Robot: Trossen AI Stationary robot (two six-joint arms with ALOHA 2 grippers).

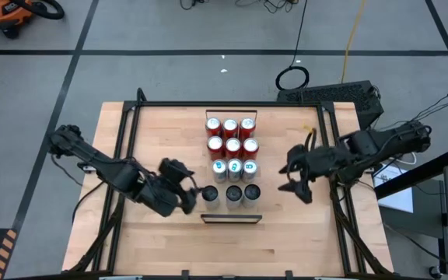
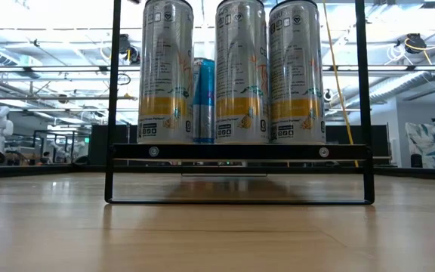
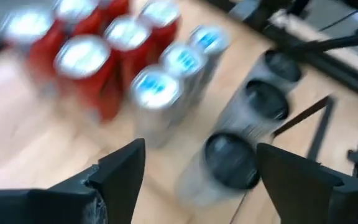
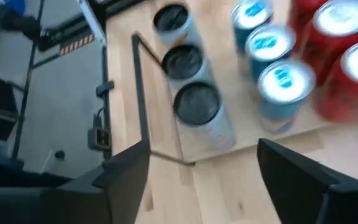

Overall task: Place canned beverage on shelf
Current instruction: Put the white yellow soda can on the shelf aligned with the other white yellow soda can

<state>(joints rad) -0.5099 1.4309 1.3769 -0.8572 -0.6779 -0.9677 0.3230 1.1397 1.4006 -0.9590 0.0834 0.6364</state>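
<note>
The shelf (image 1: 231, 201) looks nearly or fully stocked: twelve cans stand upright on it in a three-wide block, six red cans (image 1: 230, 136) at the 12 o'clock end, three blue-topped cans (image 1: 233, 167) in the middle, and three silver cans with dark lids (image 1: 232, 194) at the 6 o'clock end, just inside the black wire rail (image 1: 230, 219). Whether more cans are due I cannot tell; none lies loose on the surface (image 1: 154, 132). The shelf's long axis runs 12 to 6 o'clock in the high view, and every can's long axis is vertical, lids up. The left claw (image 1: 195, 194) sits at 9 o'clock of the silver row, just beside the nearest can, jaws spread and empty. The right claw (image 1: 295, 180) hangs at 3 o'clock, clear of the cans, jaws likewise apart and holding nothing.
</note>
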